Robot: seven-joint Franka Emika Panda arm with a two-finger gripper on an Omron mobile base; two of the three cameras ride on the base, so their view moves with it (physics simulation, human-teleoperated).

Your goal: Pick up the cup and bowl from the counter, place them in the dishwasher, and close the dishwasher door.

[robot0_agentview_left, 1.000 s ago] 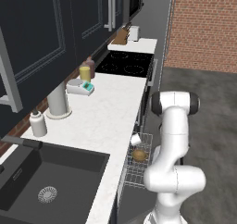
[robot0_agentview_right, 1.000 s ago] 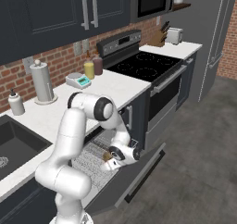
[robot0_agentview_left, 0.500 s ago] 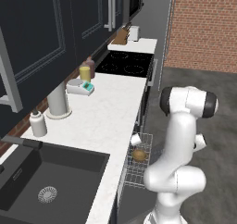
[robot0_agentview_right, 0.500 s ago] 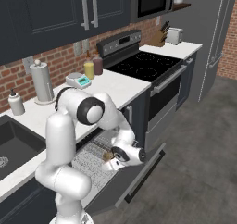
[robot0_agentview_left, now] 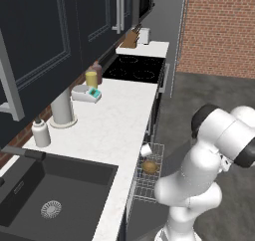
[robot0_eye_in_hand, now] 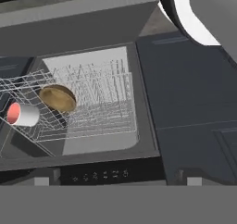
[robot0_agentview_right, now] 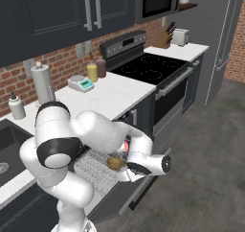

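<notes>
The dishwasher's white wire rack [robot0_eye_in_hand: 99, 102] is pulled out over the dishwasher door [robot0_eye_in_hand: 107, 147], which is open but slants upward. In the rack the tan bowl [robot0_eye_in_hand: 58, 98] rests next to the white cup [robot0_eye_in_hand: 22, 115], which lies on its side showing its red inside. Both base views show them too: bowl [robot0_agentview_left: 150, 167] and cup [robot0_agentview_left: 145, 149] below the counter [robot0_agentview_left: 117, 125] edge, bowl [robot0_agentview_right: 115, 163] and cup [robot0_agentview_right: 126, 146] behind my hand. My gripper [robot0_agentview_right: 125, 172] hangs low in front of the rack, above the door [robot0_agentview_right: 127, 197], open and holding nothing.
On the counter stand a paper towel roll [robot0_agentview_left: 62, 107], a white pump bottle [robot0_agentview_left: 41, 133], a scale [robot0_agentview_left: 86, 93] and a yellow bottle [robot0_agentview_left: 91, 78]. The black sink [robot0_agentview_left: 47, 195] lies left, the cooktop [robot0_agentview_left: 133, 68] farther along. A dark blue cabinet front [robot0_agentview_right: 174, 94] flanks the dishwasher.
My hand has drawn back from the rack toward the room and the arm's elbow has swung lower. Cup and bowl have stayed put in the rack.
</notes>
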